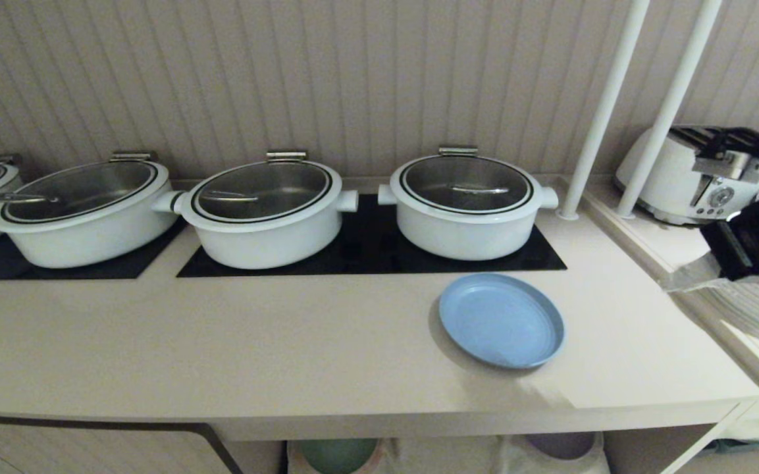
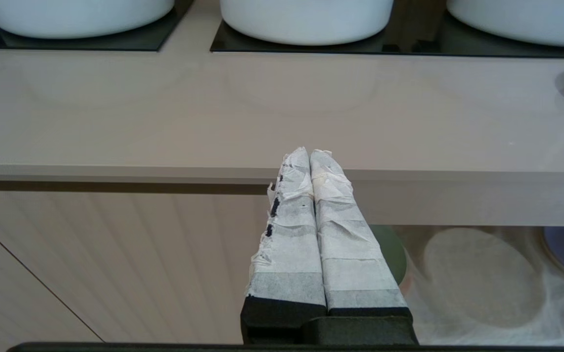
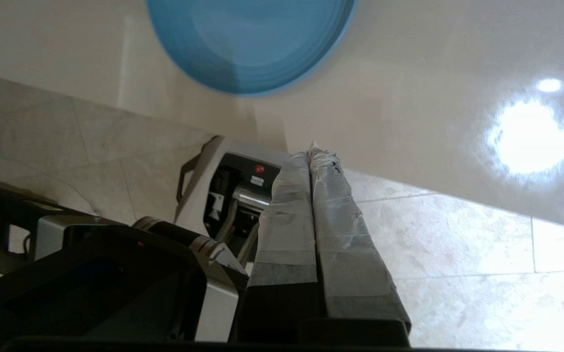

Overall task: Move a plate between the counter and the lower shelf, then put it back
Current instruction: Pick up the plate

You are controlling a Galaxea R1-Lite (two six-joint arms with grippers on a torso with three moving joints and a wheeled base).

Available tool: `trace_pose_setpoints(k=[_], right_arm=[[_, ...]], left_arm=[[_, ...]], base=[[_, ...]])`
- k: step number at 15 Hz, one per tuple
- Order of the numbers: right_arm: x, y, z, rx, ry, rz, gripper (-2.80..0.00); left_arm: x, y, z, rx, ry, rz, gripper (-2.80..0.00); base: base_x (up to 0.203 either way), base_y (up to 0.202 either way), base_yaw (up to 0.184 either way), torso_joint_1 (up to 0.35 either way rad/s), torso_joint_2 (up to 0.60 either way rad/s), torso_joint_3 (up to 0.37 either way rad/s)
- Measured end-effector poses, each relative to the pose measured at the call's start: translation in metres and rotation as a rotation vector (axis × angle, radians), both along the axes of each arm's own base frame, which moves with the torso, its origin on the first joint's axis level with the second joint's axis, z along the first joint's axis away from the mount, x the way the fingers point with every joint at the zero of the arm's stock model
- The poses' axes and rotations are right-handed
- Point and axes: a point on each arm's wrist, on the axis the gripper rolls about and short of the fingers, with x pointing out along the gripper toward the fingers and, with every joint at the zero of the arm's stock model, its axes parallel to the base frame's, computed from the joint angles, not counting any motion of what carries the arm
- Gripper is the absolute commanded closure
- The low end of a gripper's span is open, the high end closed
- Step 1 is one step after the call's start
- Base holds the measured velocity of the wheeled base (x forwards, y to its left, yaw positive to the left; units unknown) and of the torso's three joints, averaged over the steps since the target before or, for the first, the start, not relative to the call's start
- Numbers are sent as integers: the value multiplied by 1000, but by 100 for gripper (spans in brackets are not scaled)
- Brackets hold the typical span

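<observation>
Beige ribbed walls back a long cream worktop [image 1: 287,342] carrying white pots [image 1: 267,210] on black glass panels. Light-blue, the plate [image 1: 501,320] lies flat near the front edge, apart from the right end effector [image 3: 311,152], whose taped fingers are pressed together, empty, above the edge.

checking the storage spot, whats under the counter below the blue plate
Under the counter is the lower shelf with a white cloth, a green plate and a purple plate. The counter's front edge covers most of each.
</observation>
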Motion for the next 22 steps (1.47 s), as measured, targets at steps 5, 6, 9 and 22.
trace_pose_setpoints(k=[5, 6, 9, 22], right_arm=[[51, 18, -16, -68, 35, 16, 0], [62, 22, -23, -88, 47, 18, 0], [85, 34, -43, -112, 89, 37, 0], [110, 46, -81, -152, 199, 14, -280]], left_arm=[[0, 0, 0, 0, 0, 0, 0], [0, 0, 0, 0, 0, 0, 0], [0, 0, 0, 0, 0, 0, 0], [0, 0, 0, 0, 0, 0, 0]], base=[[0, 0, 0, 0, 0, 0], [0, 0, 0, 0, 0, 0], [0, 0, 0, 0, 0, 0], [0, 0, 0, 0, 0, 0]])
